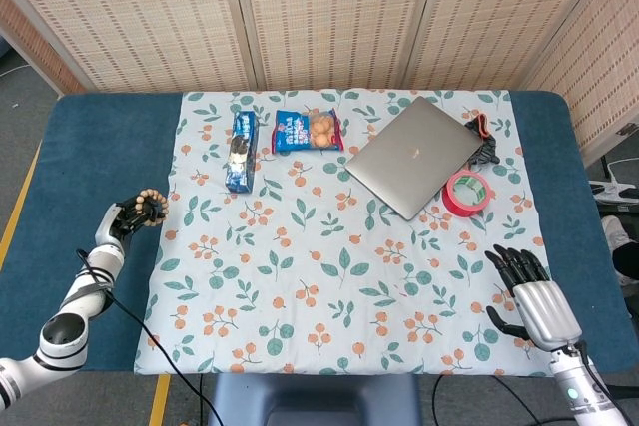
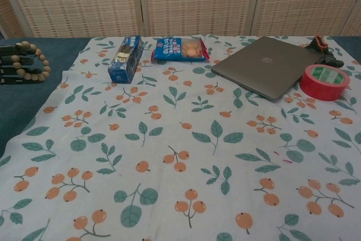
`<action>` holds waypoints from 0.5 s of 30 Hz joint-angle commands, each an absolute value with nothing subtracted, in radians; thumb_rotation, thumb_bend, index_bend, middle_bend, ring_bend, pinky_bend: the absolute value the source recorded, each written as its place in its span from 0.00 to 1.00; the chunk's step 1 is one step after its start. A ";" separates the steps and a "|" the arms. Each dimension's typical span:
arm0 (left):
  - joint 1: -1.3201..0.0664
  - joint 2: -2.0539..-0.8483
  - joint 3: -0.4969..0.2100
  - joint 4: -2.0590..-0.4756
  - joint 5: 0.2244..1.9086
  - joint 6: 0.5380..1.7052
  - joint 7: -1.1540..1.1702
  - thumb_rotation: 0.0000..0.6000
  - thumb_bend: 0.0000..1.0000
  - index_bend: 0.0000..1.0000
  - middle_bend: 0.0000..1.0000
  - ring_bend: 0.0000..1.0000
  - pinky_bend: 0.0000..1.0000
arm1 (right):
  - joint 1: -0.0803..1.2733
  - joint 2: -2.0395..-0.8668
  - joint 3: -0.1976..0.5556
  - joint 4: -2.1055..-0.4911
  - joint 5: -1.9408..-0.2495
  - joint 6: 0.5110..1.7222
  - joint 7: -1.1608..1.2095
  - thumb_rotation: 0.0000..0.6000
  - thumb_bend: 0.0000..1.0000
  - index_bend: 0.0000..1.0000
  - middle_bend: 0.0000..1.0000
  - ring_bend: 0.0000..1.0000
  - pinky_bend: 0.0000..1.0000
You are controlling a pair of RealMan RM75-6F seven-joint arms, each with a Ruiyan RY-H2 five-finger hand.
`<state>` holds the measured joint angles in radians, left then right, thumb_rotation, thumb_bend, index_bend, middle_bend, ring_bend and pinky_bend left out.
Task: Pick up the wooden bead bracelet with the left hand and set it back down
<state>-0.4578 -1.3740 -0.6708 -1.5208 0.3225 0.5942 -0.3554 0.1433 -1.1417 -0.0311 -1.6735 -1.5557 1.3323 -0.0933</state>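
The wooden bead bracelet is a loop of tan beads hanging on the dark fingers of my left hand, which holds it over the blue table just left of the cloth's edge. In the chest view the hand shows only at the far left border. At the front right corner of the table my right hand is open with its fingers spread and nothing in it; the chest view does not show it.
On the floral cloth lie a blue snack box, a blue snack bag, a closed grey laptop, a red tape roll and a small dark object at the far right.
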 commanded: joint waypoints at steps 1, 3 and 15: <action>-0.436 -1.362 -0.685 -1.522 0.360 0.548 -0.417 1.00 0.59 0.52 0.71 0.44 0.31 | 0.145 -1.141 -0.033 -1.675 -1.557 1.329 -0.092 0.86 0.31 0.00 0.00 0.00 0.00; -0.431 -1.360 -0.689 -1.519 0.377 0.536 -0.442 1.00 0.58 0.50 0.70 0.43 0.30 | 0.145 -1.140 -0.033 -1.675 -1.557 1.328 -0.090 0.86 0.31 0.00 0.00 0.00 0.00; -0.396 -1.371 -0.704 -1.496 0.503 0.483 -0.587 1.00 0.48 0.50 0.68 0.42 0.27 | 0.149 -1.137 -0.036 -1.677 -1.557 1.318 -0.081 0.86 0.31 0.00 0.00 0.00 0.00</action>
